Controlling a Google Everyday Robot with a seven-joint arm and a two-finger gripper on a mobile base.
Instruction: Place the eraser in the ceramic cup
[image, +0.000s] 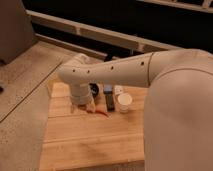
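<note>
Over the board (75, 145), near the eraser (109, 102) and cup (124, 102), the gripper (86, 105) hangs apparently spread, empty. Eraser looks light, stiff, grippy: pinch its narrow sides.

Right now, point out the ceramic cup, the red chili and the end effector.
ceramic cup (124, 103): camera view, on its white side wall.
red chili (103, 113): camera view, on its middle.
end effector (84, 106): camera view, on its lower end, just left of the chili.
</note>
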